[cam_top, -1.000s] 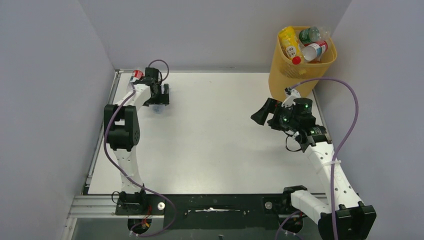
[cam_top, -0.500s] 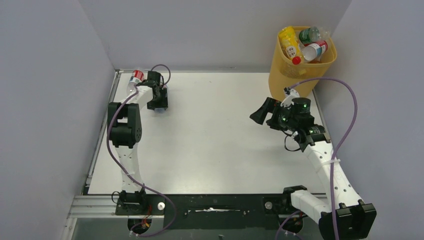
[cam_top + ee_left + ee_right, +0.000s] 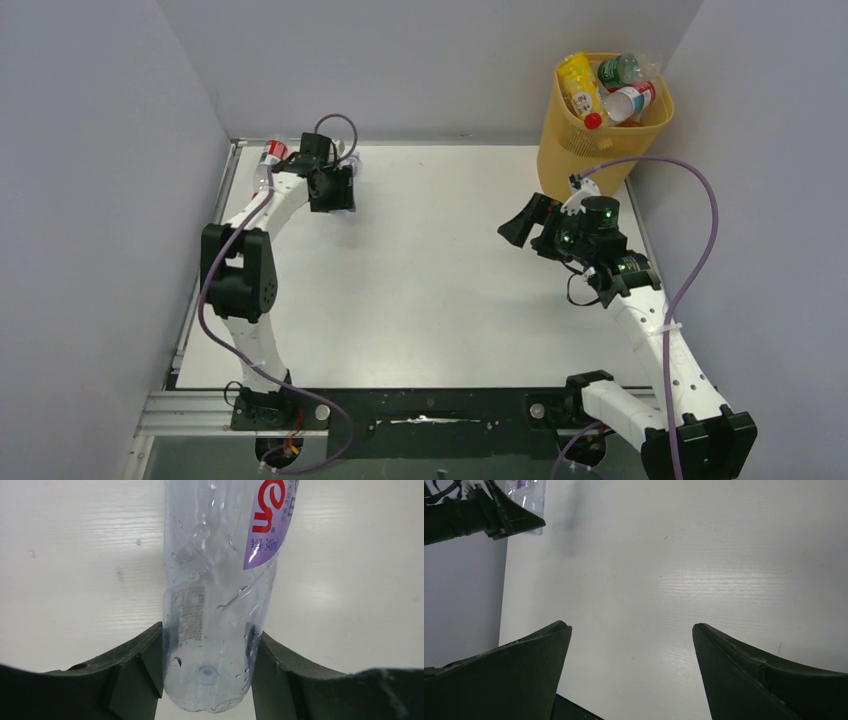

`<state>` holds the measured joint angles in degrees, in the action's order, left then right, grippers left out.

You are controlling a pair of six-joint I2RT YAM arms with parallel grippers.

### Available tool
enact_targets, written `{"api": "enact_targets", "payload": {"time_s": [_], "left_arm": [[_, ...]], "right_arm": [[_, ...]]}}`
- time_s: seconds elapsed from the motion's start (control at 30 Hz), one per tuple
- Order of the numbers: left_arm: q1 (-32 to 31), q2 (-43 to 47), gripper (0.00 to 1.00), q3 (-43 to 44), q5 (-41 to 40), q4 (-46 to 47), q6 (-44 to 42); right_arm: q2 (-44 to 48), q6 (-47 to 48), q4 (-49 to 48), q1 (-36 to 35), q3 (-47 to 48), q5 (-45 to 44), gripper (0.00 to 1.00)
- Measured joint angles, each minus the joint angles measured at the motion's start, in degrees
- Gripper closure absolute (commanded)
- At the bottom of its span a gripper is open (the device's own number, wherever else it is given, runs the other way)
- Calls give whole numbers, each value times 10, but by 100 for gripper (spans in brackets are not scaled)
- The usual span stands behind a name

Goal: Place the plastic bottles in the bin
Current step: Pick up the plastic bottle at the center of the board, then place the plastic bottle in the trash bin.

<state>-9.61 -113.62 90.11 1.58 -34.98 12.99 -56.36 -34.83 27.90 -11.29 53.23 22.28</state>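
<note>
Toward far-left edge of table (image 3: 440, 290), left claw (image 3: 207, 636) around 1 bottle (image 3: 216, 590), perhaps raised

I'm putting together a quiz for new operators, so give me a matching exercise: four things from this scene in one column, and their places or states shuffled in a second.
Things
1. left gripper
2. right gripper
3. yellow-orange bin
4. red-labelled bottle

Places or states
A. far right corner of the table, with bottles inside
B. open, holding nothing
C. far left corner of the table
D. shut on the clear purple-labelled bottle

Pairs: 1-D, 2-B, 3-A, 4-C
</note>
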Motion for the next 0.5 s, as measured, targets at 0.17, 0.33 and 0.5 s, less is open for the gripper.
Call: {"api": "enact_targets", "payload": {"time_s": [0.17, 0.33, 0.5], "left_arm": [[-59, 105, 56, -36, 87, -2, 1], [-126, 192, 56, -98, 192, 6, 15], [-180, 238, 55, -141, 277, 21, 45]], "right_arm": [[-2, -6, 0, -1, 3, -5, 2], [-30, -23, -11, -1, 42, -3, 2], [-61, -46, -44, -5, 82, 8, 2]]}}
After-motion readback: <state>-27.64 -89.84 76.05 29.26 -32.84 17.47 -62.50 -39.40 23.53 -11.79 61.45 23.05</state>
